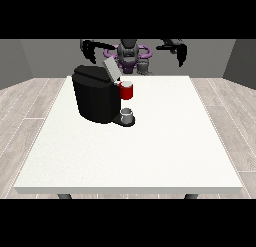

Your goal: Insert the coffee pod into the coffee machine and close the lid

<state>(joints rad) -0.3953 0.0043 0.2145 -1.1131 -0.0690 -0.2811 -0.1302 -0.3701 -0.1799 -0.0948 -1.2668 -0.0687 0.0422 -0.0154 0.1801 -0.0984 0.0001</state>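
The black coffee machine (pixel 95 98) stands on the white table (pixel 150 151), left of the middle, with its grey lid (pixel 110 68) tilted up and open. A red thing at the machine (pixel 127 91) sits at its front right. Below that, a small grey thing (pixel 127 114) rests on the machine's base. Another grey thing (pixel 143 66) shows at the table's far edge, near the robot's body; I cannot tell whether either is the pod. The hand at the view's left (pixel 90 49) and the hand at the view's right (pixel 179 52) hang raised behind the table, fingers relaxed, holding nothing.
The table's bare white top stretches to the right of the machine and towards the camera. A wooden floor surrounds the table, with grey walls behind the robot.
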